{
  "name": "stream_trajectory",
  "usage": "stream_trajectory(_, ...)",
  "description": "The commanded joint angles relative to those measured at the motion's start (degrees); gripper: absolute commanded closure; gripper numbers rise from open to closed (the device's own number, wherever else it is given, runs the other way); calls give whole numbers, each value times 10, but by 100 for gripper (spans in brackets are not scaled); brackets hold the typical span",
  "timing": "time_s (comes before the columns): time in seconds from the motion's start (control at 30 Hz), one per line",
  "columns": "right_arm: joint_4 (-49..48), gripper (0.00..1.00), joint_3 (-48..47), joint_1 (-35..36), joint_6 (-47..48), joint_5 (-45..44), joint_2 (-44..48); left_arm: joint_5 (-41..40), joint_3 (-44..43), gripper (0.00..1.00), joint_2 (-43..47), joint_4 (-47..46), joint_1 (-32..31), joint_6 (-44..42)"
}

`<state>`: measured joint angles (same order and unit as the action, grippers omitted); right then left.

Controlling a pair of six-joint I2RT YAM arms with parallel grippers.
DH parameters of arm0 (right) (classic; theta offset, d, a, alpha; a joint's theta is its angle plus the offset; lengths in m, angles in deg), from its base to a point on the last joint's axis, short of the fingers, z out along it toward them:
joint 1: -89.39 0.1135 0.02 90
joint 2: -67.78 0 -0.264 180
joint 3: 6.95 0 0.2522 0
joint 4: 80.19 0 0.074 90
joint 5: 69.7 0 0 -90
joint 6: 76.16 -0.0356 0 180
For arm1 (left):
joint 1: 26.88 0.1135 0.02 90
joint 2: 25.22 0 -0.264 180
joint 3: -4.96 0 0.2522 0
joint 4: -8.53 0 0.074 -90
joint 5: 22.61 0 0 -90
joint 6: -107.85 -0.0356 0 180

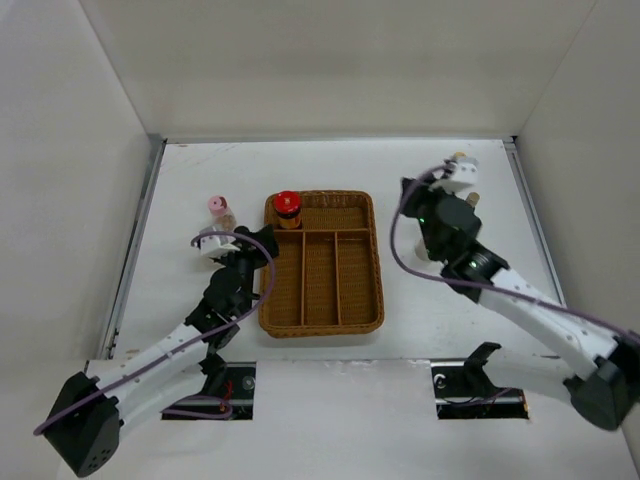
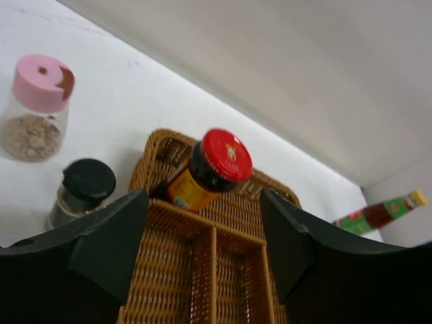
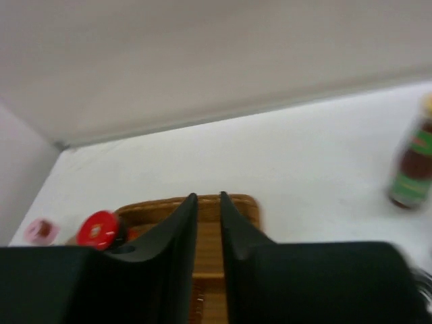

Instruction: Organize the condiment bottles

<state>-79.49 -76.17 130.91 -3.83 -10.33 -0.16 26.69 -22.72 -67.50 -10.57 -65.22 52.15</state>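
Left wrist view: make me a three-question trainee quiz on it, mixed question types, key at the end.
1. True or false: the red-lidded dark jar stands inside the brown wicker divided tray.
2. The pink-lidded clear jar is: A inside the tray; B on the white table, outside the tray; C stacked on the red lid.
3. Fill in: the left tool is ___ and holds nothing.
Key: 1 true; 2 B; 3 open.

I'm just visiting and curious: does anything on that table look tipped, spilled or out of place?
Nothing looks spilled. The red-lidded jar seems to lean at the left end of the wicker tray's far compartment, though the left wrist camera's angle may exaggerate it.
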Motion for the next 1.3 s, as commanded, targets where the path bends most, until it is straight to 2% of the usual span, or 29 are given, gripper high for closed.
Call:
stream_trajectory(0.0, 78, 72, 119, -28, -33, -123, 107, 49, -25, 34, -29, -38, -17, 6)
stream_trajectory(0.1, 170, 41, 170, -63, -74, -171, 173, 66, -34, 34, -67, -62, -33, 7)
stream_trajectory(0.13, 195, 29, 181, -73, -94, -175, 179, 70, -35, 34, -79, -70, -36, 7)
stream_trajectory(0.17, 213, 21, 185, -80, -108, -173, 178, 75, -36, 34, -88, -76, -39, 7)
stream_trajectory(0.23, 220, 12, 192, -85, -126, -163, 163, 80, -37, 34, -97, -82, -40, 7)
stream_trajectory(0.37, 190, 6, 198, -93, -125, -131, 101, 81, -34, 34, -92, -83, -41, 8)
stream_trajectory(0.67, 121, 8, 174, -135, -112, -101, -13, 81, -31, 34, -83, -78, -36, 7)
stream_trajectory(0.97, 62, 18, 165, -150, -102, -113, -47, 81, -30, 34, -91, -82, -34, 8)
stream_trajectory(1.07, 38, 23, 162, -158, -88, -112, -65, 81, -31, 34, -95, -82, -35, 8)
stream_trajectory(1.27, 7, 42, 159, -157, -81, -123, -82, 81, -29, 34, -96, -83, -33, 8)
